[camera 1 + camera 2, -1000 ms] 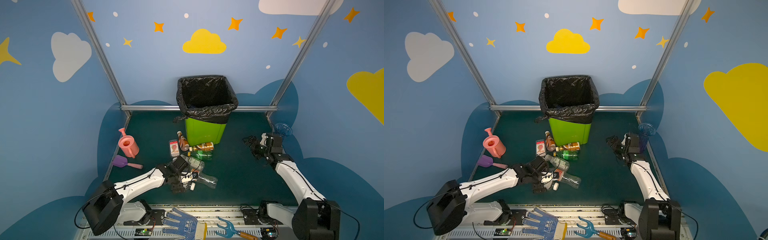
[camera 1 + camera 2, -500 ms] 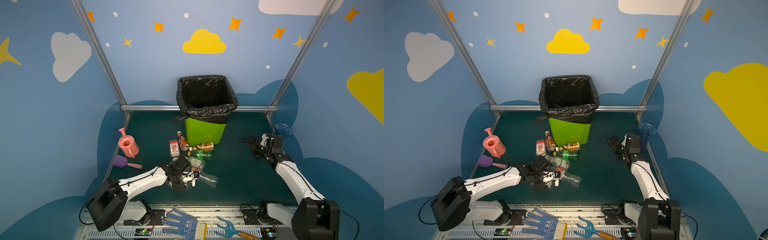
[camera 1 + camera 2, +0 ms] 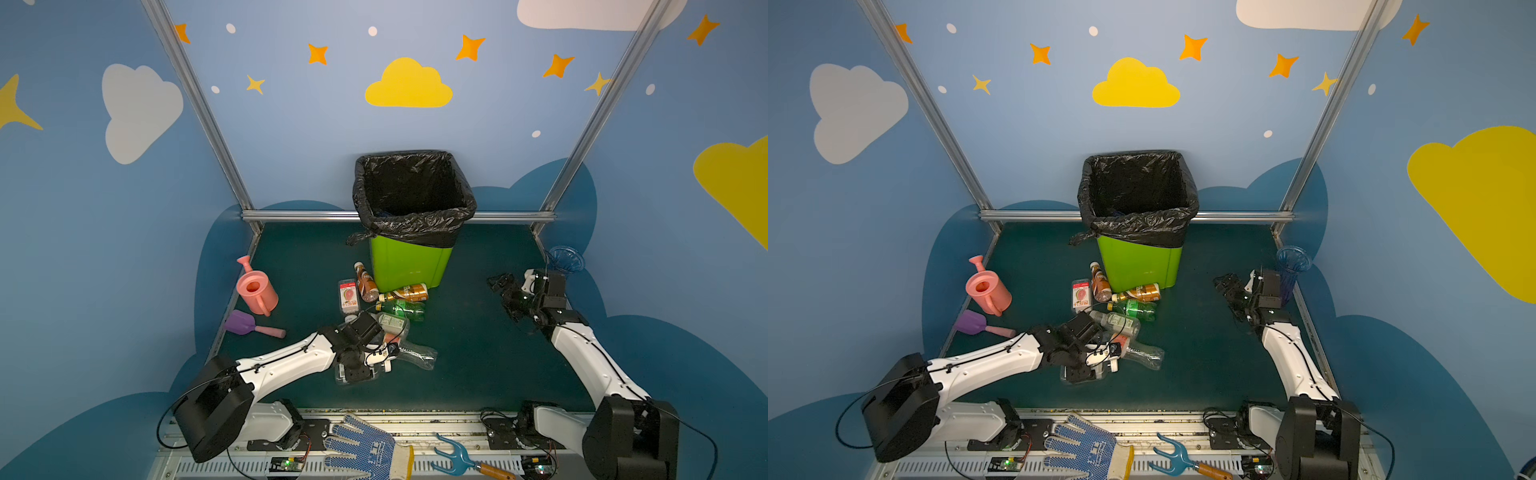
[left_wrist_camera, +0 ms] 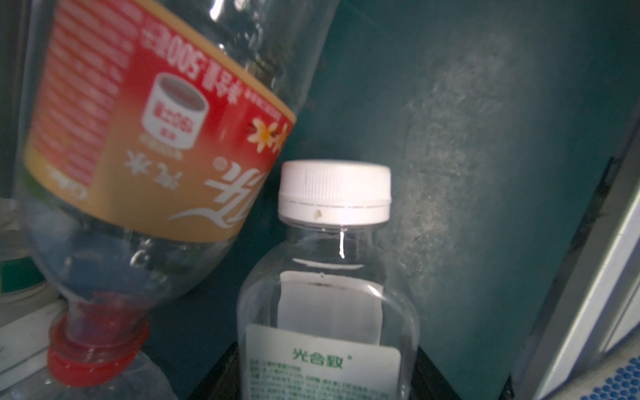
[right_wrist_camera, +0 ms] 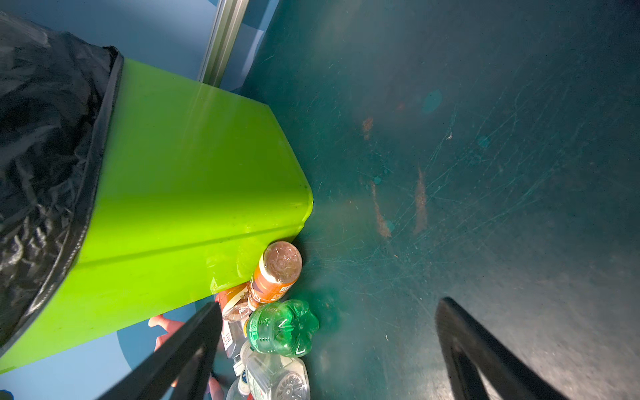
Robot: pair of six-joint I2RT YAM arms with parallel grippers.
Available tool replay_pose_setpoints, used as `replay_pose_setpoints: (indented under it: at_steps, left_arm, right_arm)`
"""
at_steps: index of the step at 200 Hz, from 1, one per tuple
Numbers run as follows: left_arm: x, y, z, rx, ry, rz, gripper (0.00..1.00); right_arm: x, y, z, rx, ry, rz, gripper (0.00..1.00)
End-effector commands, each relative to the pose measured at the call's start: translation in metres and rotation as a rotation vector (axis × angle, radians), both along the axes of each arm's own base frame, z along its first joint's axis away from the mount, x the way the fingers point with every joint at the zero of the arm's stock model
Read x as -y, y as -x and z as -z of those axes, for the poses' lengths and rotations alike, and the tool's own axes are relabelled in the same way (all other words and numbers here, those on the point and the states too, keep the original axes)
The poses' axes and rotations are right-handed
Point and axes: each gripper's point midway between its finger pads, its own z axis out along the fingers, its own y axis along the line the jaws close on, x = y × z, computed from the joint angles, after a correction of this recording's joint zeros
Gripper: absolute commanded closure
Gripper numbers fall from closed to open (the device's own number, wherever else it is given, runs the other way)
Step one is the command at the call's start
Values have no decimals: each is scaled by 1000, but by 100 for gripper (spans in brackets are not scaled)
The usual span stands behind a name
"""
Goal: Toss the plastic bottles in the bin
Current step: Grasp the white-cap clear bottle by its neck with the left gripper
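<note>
The bin (image 5: 180,180) is glossy plastic, its bag (image 5: 41,138) crinkled, the floor (image 5: 485,138) scratched and matt.

In a top view the left arm (image 3: 286,361) stretches low from lower left toward centre, left gripper (image 3: 369,368) pointing down, jaw gap unclear, while the right arm (image 3: 582,353) stands at right, right gripper (image 3: 505,297) spread wide.

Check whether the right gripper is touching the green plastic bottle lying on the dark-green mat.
Apart. In both top views a stretch of bare mat separates the right gripper from the green plastic bottle.
</note>
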Motion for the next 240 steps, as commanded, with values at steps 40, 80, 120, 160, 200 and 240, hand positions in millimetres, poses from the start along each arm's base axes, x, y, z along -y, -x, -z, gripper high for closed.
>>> replay_pose_setpoints:
  at_steps: [40,80,120,160,200,240]
  left_arm:
    - [0,0,-2,9,-16,9,16]
    - [1,-1,6,-8,-39,17,16]
    - [2,-4,13,-24,-70,29,17]
    - [5,-5,11,-27,-63,25,26]
    - [11,-5,-1,-18,-23,16,44]
    - [19,-9,-30,63,55,25,45]
  right_arm:
    - [1,1,2,-4,-18,-1,5]
    - [1,2,3,-6,-22,-1,5]
    - [2,2,4,-8,-24,2,5]
    - [4,3,5,-11,-26,5,5]
    - [6,2,6,-14,-31,11,5]
    - [7,2,6,-13,-36,17,5]
